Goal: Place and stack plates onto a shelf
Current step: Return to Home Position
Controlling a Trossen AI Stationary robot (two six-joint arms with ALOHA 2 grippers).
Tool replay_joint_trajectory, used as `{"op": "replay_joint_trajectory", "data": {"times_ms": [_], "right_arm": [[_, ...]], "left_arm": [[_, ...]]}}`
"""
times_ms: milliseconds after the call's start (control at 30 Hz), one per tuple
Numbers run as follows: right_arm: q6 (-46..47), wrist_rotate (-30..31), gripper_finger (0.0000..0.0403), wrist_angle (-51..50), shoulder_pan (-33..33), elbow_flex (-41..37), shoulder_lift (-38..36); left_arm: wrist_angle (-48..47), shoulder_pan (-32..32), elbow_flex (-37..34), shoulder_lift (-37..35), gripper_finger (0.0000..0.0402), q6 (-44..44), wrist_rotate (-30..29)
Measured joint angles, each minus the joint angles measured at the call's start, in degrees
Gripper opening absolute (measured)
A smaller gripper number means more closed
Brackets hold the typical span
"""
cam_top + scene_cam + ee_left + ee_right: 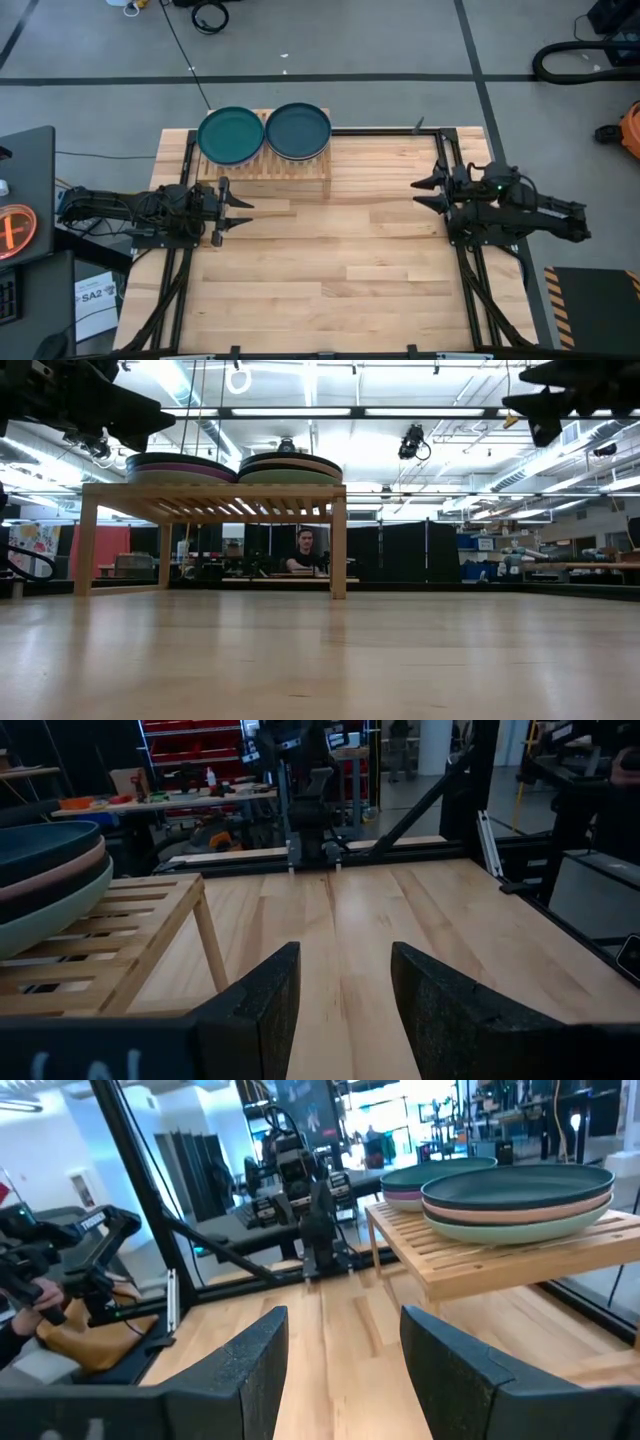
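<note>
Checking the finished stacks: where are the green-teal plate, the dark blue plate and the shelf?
green-teal plate [231,135], high view, its centre.
dark blue plate [298,131], high view, its centre.
shelf [290,178], high view, bare front slats.

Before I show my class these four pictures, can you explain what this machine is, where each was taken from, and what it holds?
It is a robot with two dark arms at a wooden table. One picture looks straight down, one looks level across the tabletop, two come from cameras on the wrists. Each arm ends in a two-finger gripper; the left gripper and right gripper are open and hold nothing. A low shelf on the table carries two stacks of plates, topped by a green plate and a blue plate.
</note>
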Motion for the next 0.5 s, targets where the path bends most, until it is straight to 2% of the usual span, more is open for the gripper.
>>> {"op": "replay_joint_trajectory", "data": {"times_ms": [300, 500], "right_arm": [[-1.28, 0.15, 0.0199, 4.83, -0.02, -7.39, -6.60], [-2.79, 0.18, 0.0199, 9.22, -0.02, -11.63, -6.88]], "left_arm": [[0.02, 0.00, 0.02, 0.00, 0.0165, 0.02, 0.00], [0.02, 0.00, 0.02, 0.00, 0.0165, 0.02, -0.10]]}}
